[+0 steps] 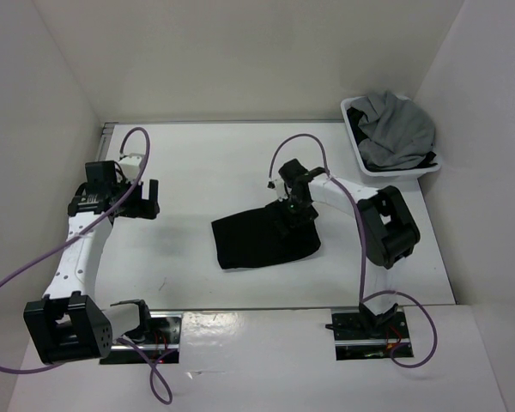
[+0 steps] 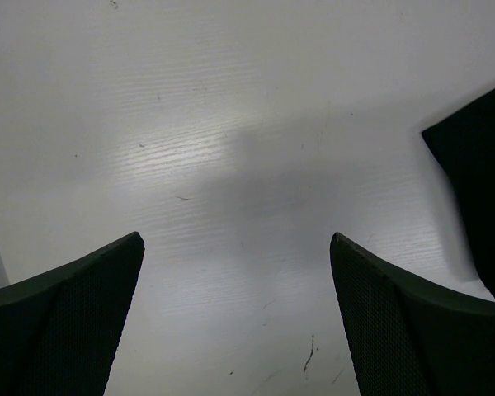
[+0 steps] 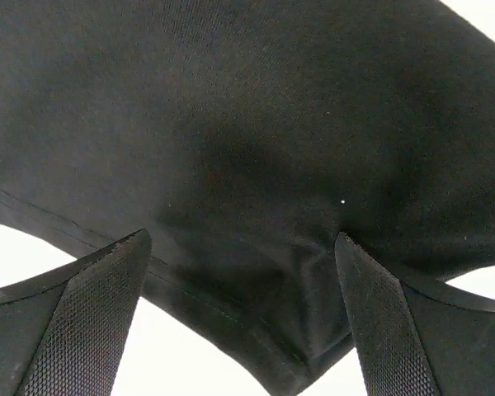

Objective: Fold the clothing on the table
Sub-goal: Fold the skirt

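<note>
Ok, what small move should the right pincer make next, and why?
Probably lower the right pincer and close on the edge of the clothing: it stands open just above the hem, holding nothing, while the left pincer hovers open over the table.

No readable text, label, brand, number or sign anywhere in these views.

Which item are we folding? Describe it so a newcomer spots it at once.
On the white table, look near the middle. The clothing lies flat there beneath the right gripper. It is solid black, unlike the grey garment heaped in the white basket at the far-right corner.
</note>
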### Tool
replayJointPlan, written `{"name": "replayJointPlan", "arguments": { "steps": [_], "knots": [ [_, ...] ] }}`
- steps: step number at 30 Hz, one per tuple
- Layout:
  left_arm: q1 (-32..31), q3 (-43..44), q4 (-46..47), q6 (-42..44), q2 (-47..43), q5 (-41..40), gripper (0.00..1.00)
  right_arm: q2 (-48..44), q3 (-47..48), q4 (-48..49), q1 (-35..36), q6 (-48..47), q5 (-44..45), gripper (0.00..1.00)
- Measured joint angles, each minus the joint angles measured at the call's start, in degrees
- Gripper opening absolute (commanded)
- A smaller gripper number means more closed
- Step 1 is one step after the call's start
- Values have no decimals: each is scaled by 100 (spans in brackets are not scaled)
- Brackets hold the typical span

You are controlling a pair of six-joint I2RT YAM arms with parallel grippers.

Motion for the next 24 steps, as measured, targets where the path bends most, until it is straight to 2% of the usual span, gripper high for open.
{"name": "replayJointPlan", "arguments": {
  "steps": [10, 20, 24],
  "knots": [
    [24, 0, 17, 0, 26, -20, 99, 420, 503, 190, 306, 597, 389, 96],
    [24, 0, 55, 0, 98, -55, 99, 1182, 1513, 326, 605, 1349, 1513, 96],
    [24, 0, 55, -2, 127, -63, 99, 1488, 1967, 313, 719, 1635, 1860, 91]
  ]
}}
